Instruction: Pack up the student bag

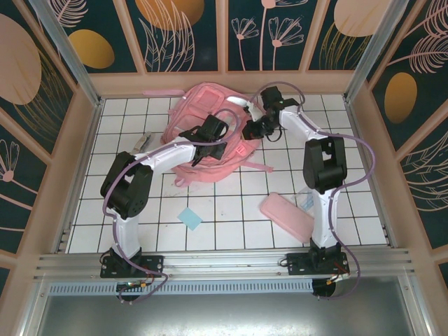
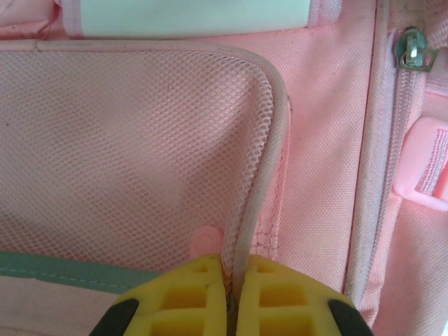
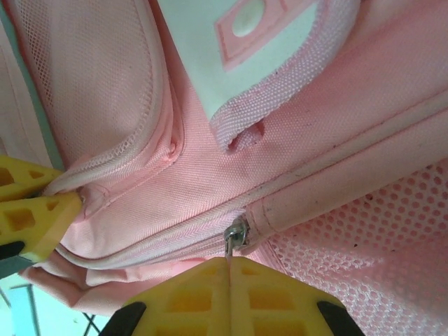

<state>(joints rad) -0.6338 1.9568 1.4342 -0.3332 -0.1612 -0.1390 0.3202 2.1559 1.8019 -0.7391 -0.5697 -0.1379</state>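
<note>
The student bag, a large pink backpack, lies flat at the back middle of the tiled table. My left gripper rests on its near side. In the left wrist view, that gripper is shut on the piped edge of the bag's mesh pocket. My right gripper is at the bag's right side. It is shut on the metal zip pull of a zip that runs along the pink fabric. The left gripper's yellow fingers show at the left edge of the right wrist view, pinching the pocket edge.
A flat pink pencil case lies at the front right beside the right arm's base. A blue note sits at the front middle. A small pen-like item lies left of the bag. Wooden walls ring the table.
</note>
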